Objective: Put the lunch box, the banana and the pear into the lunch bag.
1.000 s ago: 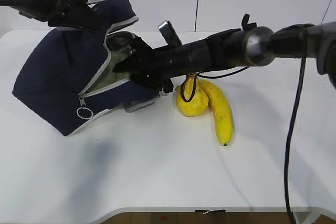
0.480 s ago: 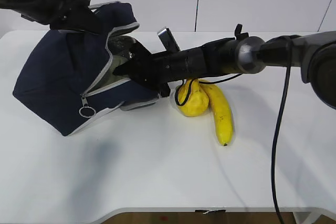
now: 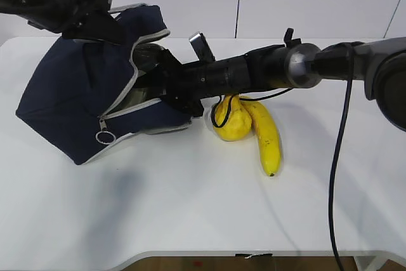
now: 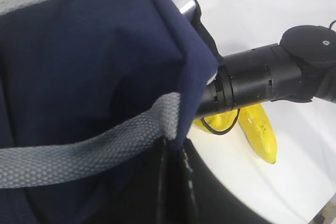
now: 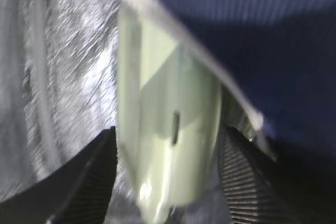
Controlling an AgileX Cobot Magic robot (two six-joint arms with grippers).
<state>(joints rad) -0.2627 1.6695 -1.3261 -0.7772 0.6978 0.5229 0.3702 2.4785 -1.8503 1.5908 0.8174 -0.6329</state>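
Two arms work at the navy lunch bag [image 3: 76, 103], which lies tipped on its side in the left half of the exterior view on the white counter [image 3: 190, 207], its grey-zippered mouth facing right. The right gripper [image 5: 165, 177] reaches through that mouth into the bag; in the right wrist view its two ribbed fingers [image 5: 244, 174] sit on either side of the pale green lunch box [image 5: 168, 145], part open, with the silver lining behind at the left and navy fabric at the upper right. From outside, part of the box shows through the bag's mouth. The left gripper [image 3: 85, 20], in the upper left of the exterior view, is at the bag's top edge; its fingers are together, and fabric and a grey strap [image 4: 89, 153] fill the left wrist view. Just right of the bag, under the right arm, the pear [image 3: 231, 118] and banana [image 3: 266, 134] lie touching on the counter.
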